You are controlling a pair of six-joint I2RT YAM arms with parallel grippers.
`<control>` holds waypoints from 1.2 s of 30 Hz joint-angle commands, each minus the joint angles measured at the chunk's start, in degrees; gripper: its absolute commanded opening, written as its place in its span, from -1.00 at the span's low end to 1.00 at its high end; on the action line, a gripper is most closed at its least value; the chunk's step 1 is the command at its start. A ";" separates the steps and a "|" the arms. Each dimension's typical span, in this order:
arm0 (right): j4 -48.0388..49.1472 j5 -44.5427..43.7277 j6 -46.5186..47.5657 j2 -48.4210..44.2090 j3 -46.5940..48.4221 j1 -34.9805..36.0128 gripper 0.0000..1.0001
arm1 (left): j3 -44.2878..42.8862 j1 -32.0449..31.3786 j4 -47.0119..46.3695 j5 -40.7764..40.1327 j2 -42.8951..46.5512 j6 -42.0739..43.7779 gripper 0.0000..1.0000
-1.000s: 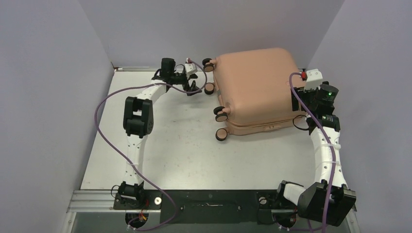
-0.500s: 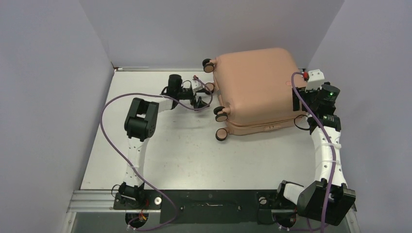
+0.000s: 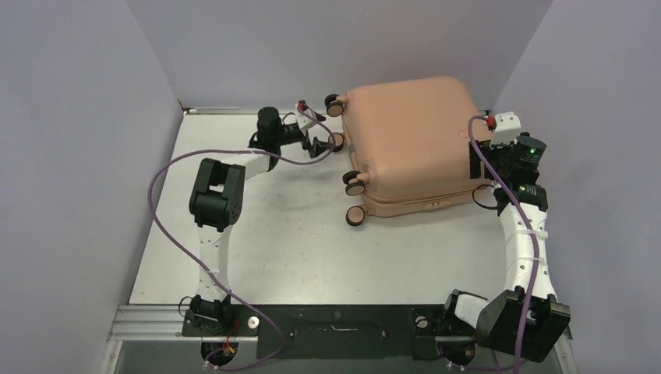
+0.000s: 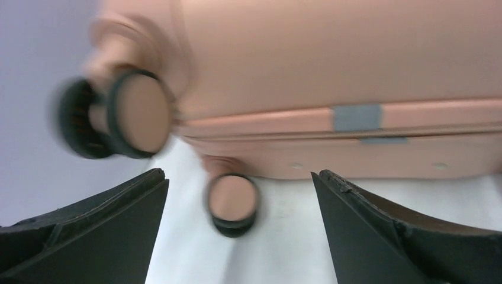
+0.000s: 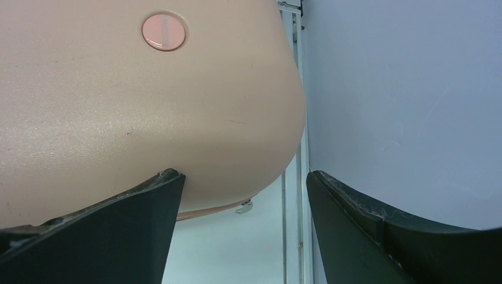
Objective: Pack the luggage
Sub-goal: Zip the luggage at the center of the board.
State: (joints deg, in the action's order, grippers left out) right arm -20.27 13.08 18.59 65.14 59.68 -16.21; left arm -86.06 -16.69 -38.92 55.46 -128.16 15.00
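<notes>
The luggage [image 3: 413, 140] is a peach-pink hard-shell suitcase lying closed and flat at the back right of the table, wheels toward the left. My left gripper [image 3: 321, 139] is open beside that wheeled end; in the left wrist view a black-tyred wheel [image 4: 232, 204] sits ahead between the spread fingers, apart from both, with another wheel [image 4: 127, 115] up left. My right gripper [image 3: 475, 160] is open at the suitcase's right side. In the right wrist view its left finger [image 5: 118, 231] touches the rounded shell [image 5: 148, 106] below the round logo [image 5: 164, 31].
Grey walls close in the table [image 3: 312, 241] on the left, back and right; the right wall [image 5: 402, 89] is close beside my right gripper. A metal zipper pull [image 5: 244, 206] hangs under the suitcase corner. The arm bases stand at the near edge.
The left arm swung its gripper in toward the suitcase's wheels and turned its wrist. The right arm and the suitcase have not moved.
</notes>
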 commanded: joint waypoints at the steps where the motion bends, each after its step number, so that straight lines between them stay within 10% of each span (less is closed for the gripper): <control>1: 0.86 0.72 -0.85 -1.15 1.36 -0.49 0.56 | -12.48 3.18 5.13 -4.30 1.39 1.08 0.99; 16: -0.03 0.98 0.50 -0.70 1.23 -0.84 0.55 | -53.91 4.03 5.98 10.28 -24.34 -17.41 0.92; 30: -0.64 1.99 0.31 -1.88 0.86 -0.84 0.54 | -56.32 2.19 -1.63 11.56 -30.03 -25.84 0.99; 36: -1.05 2.97 -0.03 -1.74 1.22 -0.84 0.54 | -57.56 1.48 -3.12 10.86 -31.05 -27.04 0.41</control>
State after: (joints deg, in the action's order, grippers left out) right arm -21.71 14.59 18.96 65.04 59.68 -16.58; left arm -140.29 -14.68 -38.02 65.12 -158.19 -9.76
